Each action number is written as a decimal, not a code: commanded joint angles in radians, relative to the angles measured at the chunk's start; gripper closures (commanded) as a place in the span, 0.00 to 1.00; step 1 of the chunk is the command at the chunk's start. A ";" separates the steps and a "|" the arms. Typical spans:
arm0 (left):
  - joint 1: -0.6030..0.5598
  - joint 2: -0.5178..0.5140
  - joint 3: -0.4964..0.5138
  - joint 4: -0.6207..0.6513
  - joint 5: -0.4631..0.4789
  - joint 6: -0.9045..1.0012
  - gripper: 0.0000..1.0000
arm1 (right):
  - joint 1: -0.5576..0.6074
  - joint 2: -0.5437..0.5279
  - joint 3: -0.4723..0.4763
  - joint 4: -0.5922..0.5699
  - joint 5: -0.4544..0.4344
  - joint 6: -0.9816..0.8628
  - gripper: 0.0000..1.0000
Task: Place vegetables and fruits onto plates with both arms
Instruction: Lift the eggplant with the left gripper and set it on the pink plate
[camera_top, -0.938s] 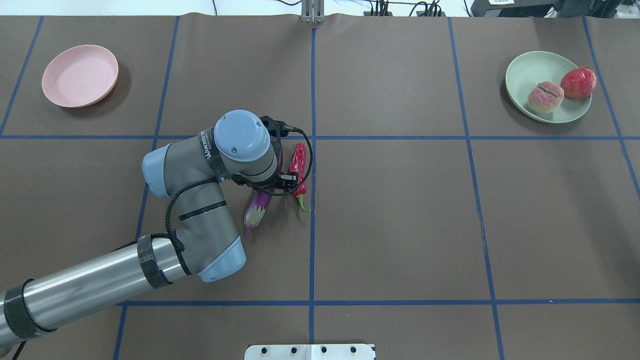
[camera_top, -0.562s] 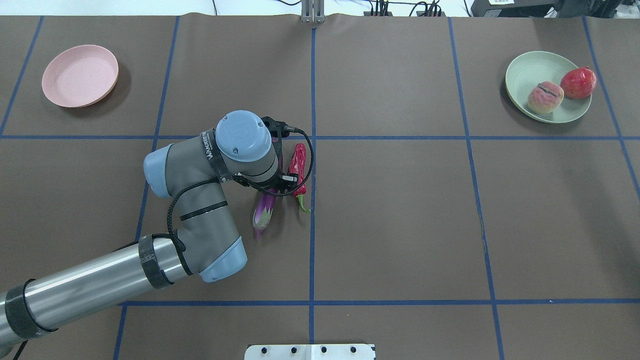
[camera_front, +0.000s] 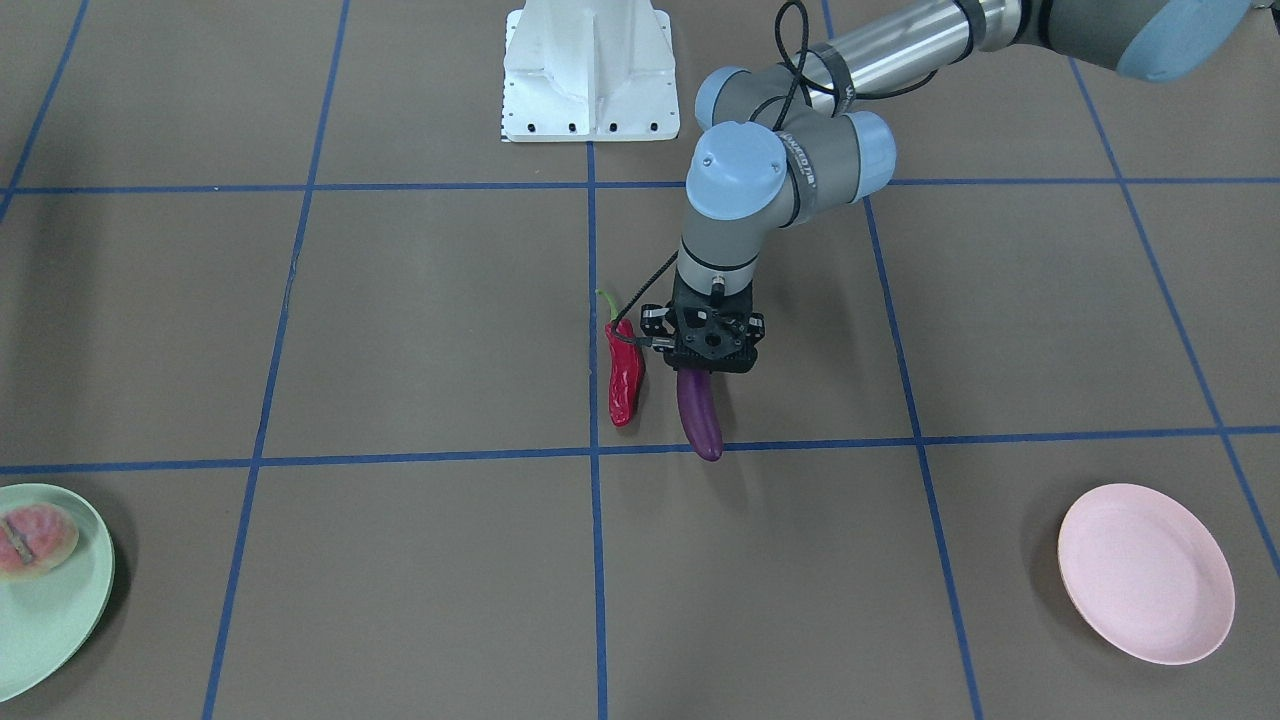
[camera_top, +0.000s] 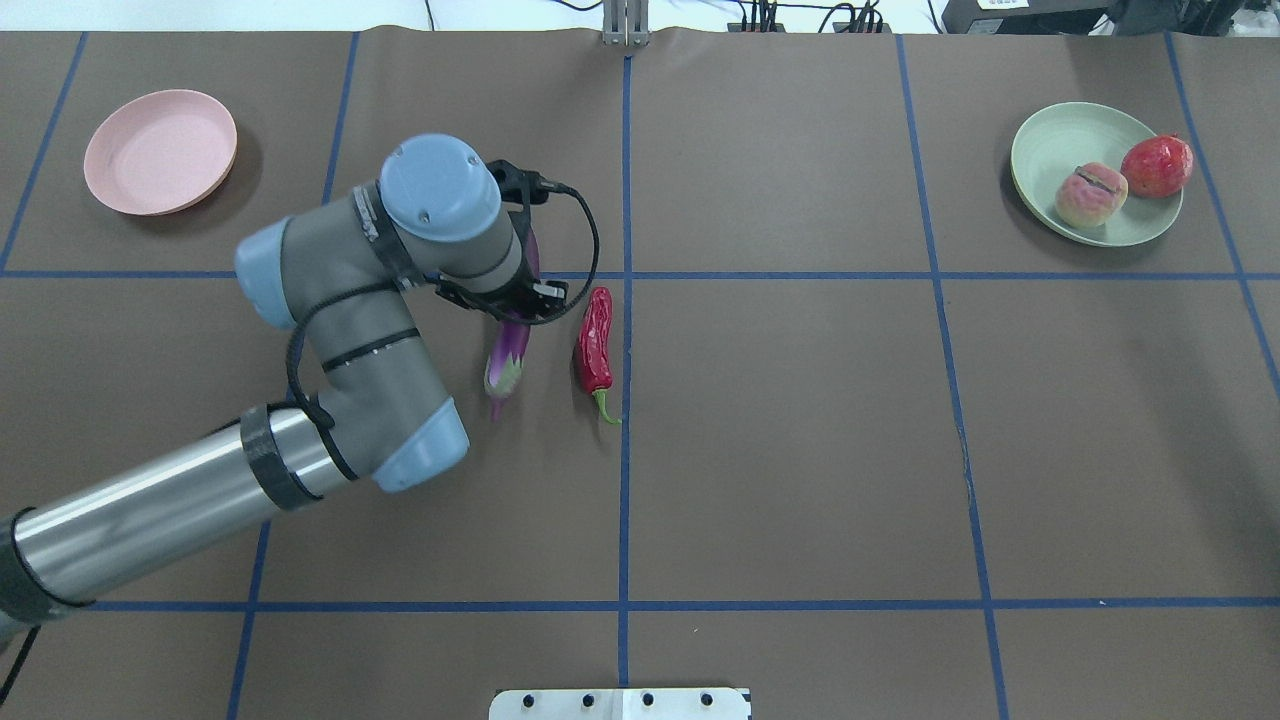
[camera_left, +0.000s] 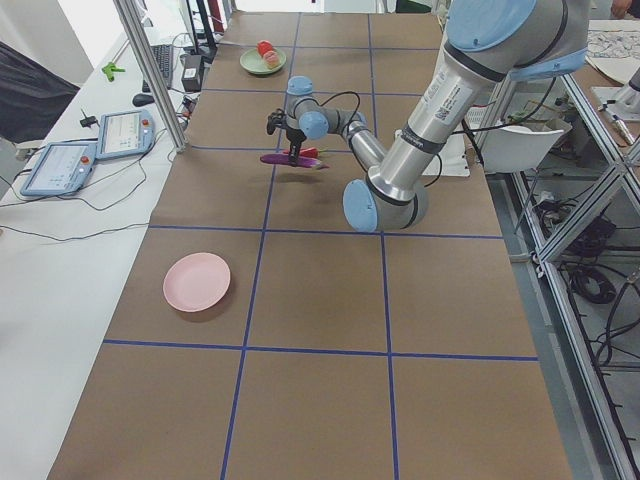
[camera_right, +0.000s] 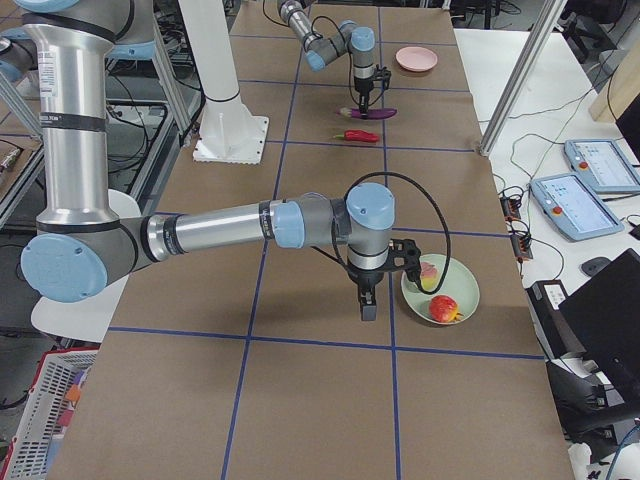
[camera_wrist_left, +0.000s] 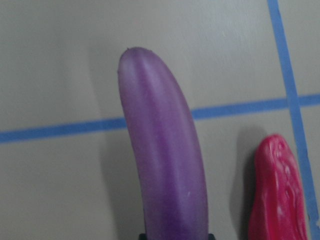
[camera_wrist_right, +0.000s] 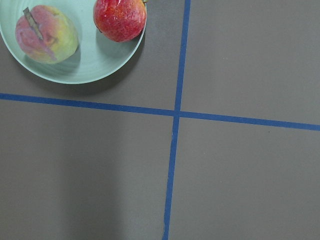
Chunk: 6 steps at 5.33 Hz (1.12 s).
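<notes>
Clamping eggplant (camera_front: 700, 415) aloft | left fingers (camera_front: 690, 366) clenched on it | right fingers (camera_right: 368, 308): cannot tell if open or shut, empty

I take the chili (camera_top: 595, 340) as my marker. It lies near the middle of the table (camera_top: 800, 450), stem end toward the base block (camera_top: 620, 703), which sits straight back from it at the robot's edge. Just to the chili's left, on the robot's left side, I see the eggplant (camera_top: 507, 360), roughly parallel to the chili and not touching it, with the left gripper (camera_front: 705, 365) clamped around its middle. Far to the chili's left and farther out from the robot sits the left plate (camera_top: 160, 150). Far to the chili's right, about as far out, sits the right plate (camera_top: 1060, 140). The peach-like fruit (camera_top: 1090, 195) lies in it, and the bumpy fruit (camera_top: 1157, 166) rests at its rim, on the side away from the chili.
</notes>
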 joint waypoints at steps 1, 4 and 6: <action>-0.251 0.011 0.070 0.014 -0.159 0.260 1.00 | 0.000 0.000 0.000 0.000 -0.001 -0.001 0.00; -0.544 0.003 0.455 -0.001 -0.243 0.892 1.00 | -0.002 0.002 -0.001 0.000 -0.001 -0.004 0.00; -0.541 0.069 0.526 -0.110 -0.232 0.901 0.65 | -0.003 0.002 0.000 0.000 -0.001 -0.003 0.00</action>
